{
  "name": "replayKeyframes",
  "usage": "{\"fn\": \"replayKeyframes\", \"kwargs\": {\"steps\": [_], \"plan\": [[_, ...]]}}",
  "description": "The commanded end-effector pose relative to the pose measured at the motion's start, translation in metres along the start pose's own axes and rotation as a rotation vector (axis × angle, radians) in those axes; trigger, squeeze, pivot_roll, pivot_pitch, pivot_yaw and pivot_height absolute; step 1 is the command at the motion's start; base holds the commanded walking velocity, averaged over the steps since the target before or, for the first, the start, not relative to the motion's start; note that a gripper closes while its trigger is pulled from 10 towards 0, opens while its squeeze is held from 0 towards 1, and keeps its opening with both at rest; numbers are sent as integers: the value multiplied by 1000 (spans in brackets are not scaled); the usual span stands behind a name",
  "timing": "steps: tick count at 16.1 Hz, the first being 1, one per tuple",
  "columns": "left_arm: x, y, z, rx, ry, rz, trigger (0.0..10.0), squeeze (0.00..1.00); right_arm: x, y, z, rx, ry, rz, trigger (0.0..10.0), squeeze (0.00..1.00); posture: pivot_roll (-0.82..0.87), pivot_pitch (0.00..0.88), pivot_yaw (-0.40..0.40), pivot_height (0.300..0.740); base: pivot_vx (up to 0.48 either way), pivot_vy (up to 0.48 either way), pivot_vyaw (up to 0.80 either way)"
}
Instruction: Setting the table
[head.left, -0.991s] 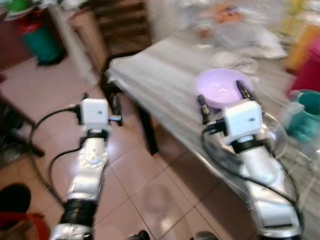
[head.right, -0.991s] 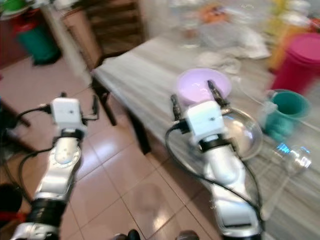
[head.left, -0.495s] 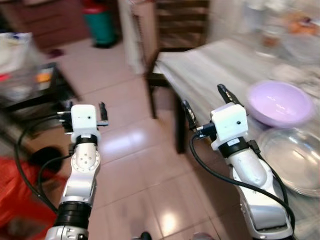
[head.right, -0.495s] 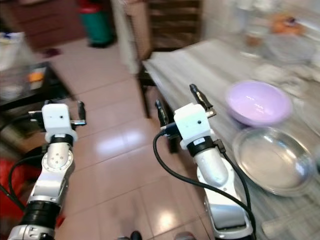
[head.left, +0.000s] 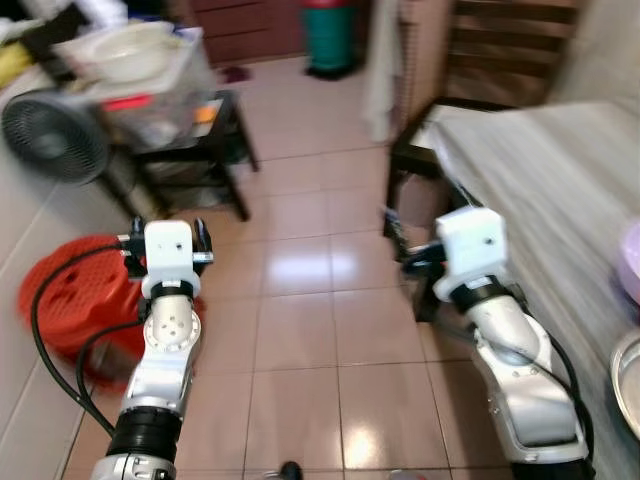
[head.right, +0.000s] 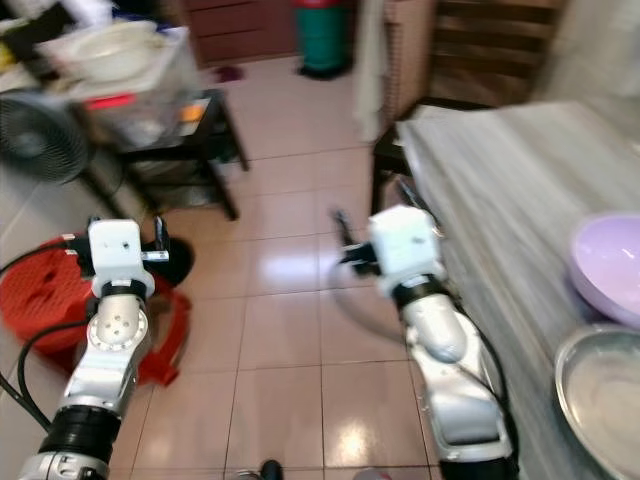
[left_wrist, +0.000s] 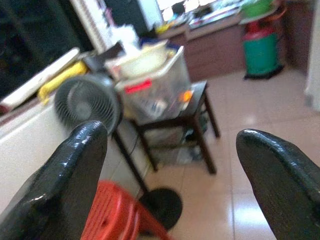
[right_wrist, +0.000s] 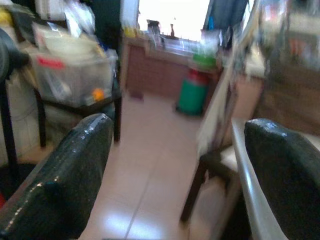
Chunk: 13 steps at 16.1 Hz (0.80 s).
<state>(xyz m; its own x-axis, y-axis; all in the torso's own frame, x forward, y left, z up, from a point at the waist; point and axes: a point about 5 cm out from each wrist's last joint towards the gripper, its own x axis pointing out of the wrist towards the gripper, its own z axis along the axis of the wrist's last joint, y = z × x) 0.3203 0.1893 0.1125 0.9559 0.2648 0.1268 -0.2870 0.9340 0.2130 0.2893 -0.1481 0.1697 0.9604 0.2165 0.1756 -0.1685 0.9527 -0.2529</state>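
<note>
Though near, purple bowl (head.right: 608, 266) beyond fingers (right_wrist: 75, 170).

View swung left off the table (head.right: 500, 190), purple bowl (head.right: 608, 265) now at right edge, fan (head.left: 55, 135), red stool (head.left: 70, 300) in sight

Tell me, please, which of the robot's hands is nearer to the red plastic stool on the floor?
The left. The left hand hangs just above the red plastic stool's inner edge, while the right hand is across the tiled floor, beside the grey table.
</note>
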Motion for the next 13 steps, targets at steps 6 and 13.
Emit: {"fn": "replayKeyframes", "kwargs": {"steps": [6,13], "plan": [[-8,5,-23,-9,73,84,10000,0,24,-3,-13,15,57,31,10000,0,-217,105,-42,740,0,0,0],[-15,-15,-57,-19,274,-58,10000,0,22,-13,-57,46,203,-54,10000,0,-192,74,-62,740,0,0,0]]}}
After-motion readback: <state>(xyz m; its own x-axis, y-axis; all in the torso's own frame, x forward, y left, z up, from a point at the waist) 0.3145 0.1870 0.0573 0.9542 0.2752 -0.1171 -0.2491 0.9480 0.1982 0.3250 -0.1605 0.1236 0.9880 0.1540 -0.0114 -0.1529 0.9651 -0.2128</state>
